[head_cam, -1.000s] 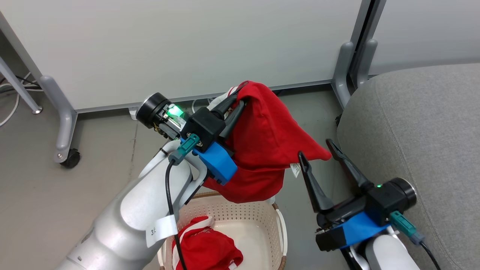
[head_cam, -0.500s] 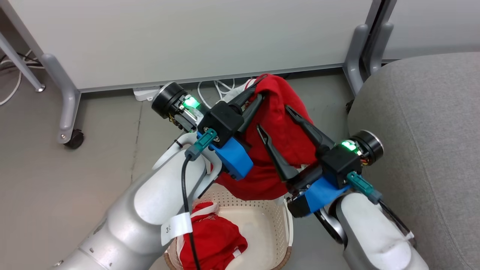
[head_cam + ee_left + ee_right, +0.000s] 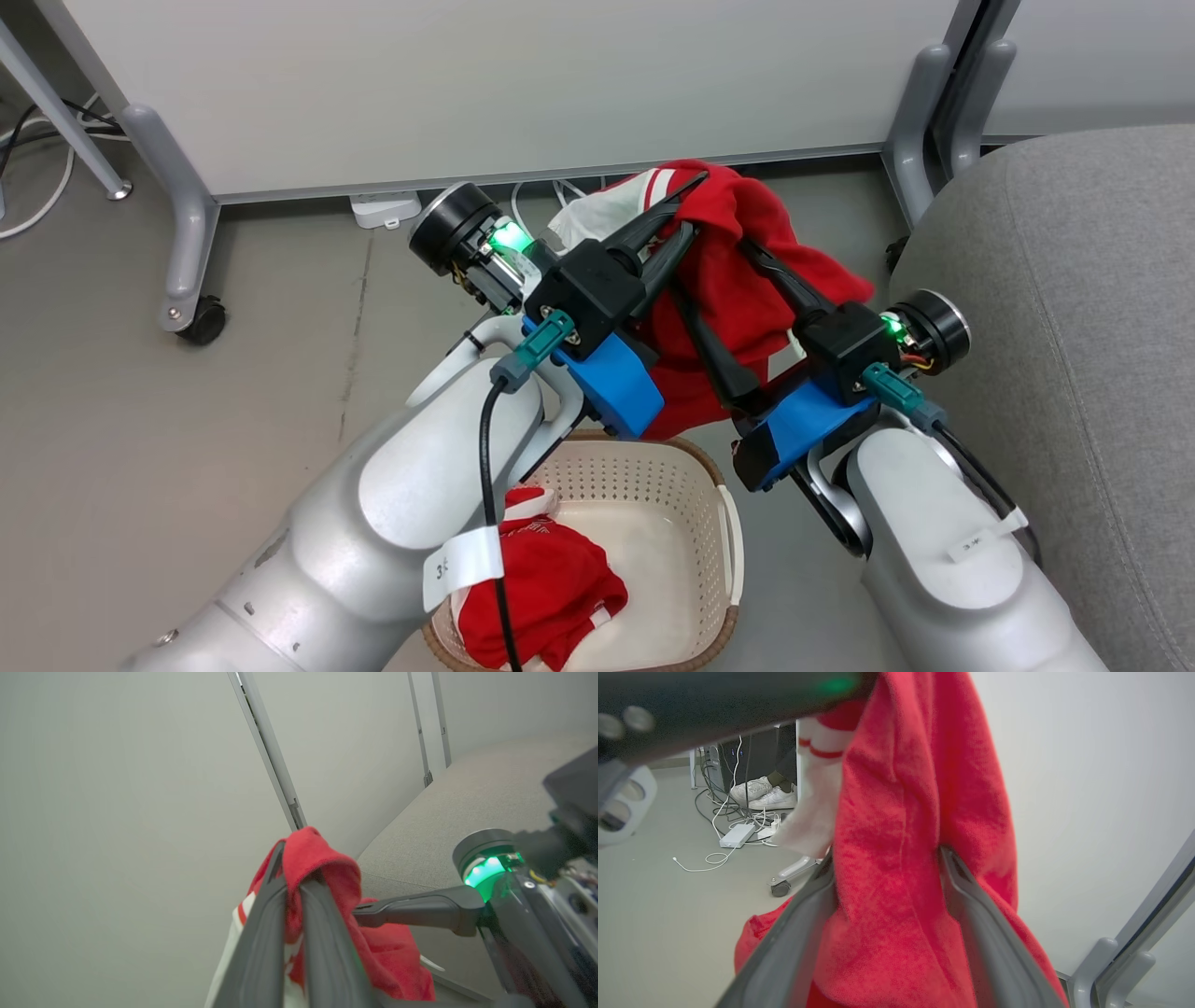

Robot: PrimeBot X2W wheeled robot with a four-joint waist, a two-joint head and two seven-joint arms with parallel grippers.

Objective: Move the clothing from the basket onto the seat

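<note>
While you watch the head view, your left gripper (image 3: 695, 201) is clamped on a red garment (image 3: 747, 280), raised off the floor by the basket (image 3: 653, 485) and left of the seat (image 3: 1074, 280). The garment's long axis hangs down from the pinch. Your right gripper (image 3: 709, 271) is spread wide astride the cloth. The other garment (image 3: 541, 597) lies crumpled in the basket.

From the left wrist, the left gripper (image 3: 296, 868) pinches the garment's (image 3: 327, 863) top fold.

From the right wrist, the garment (image 3: 901, 812) hangs top to bottom between the right gripper's (image 3: 885, 863) parted fingers.
</note>
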